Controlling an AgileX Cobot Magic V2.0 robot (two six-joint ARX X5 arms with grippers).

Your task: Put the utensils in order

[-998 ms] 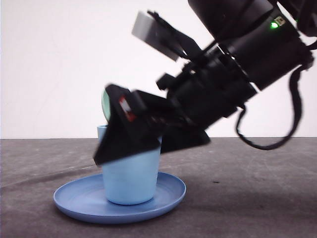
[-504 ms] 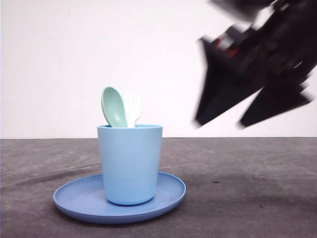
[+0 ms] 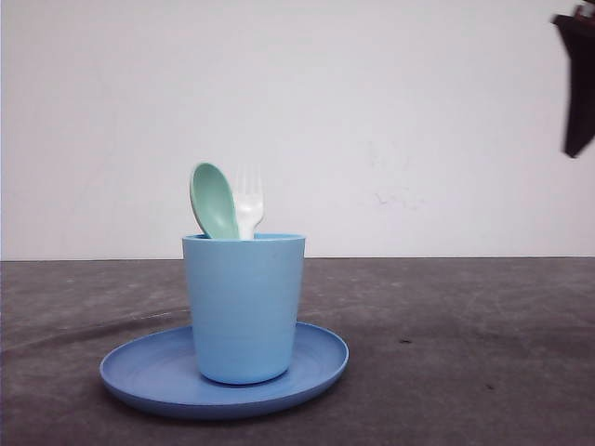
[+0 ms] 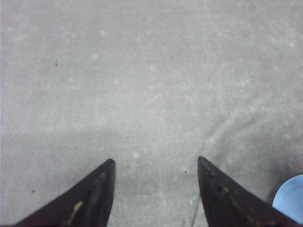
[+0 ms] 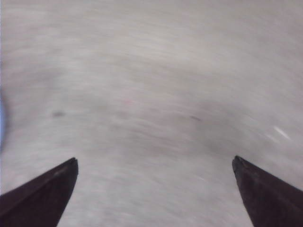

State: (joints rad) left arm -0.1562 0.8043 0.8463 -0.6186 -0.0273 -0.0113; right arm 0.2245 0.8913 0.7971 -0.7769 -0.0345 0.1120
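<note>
Gone from over the light blue cup [image 3: 244, 307]: right arm, now just a dark sliver at the upper right edge of the front view. Left behind, standing in the cup at lower left centre of the frame: mint-green spoon [image 3: 214, 201], bowl up, and white fork [image 3: 248, 203], tines up, just beside and partly behind it. Cup upright on the blue round plate [image 3: 321, 358]. Both utensils housed, so probably task done, arm retreating.

Right gripper [image 5: 155, 163] spread wide, empty, over blurred grey table [image 5: 156, 90]. Left gripper [image 4: 156, 163] moderately open, empty, plate edge at lower right. Handles hidden inside the cup; fork pale against the wall, hard to trace.
</note>
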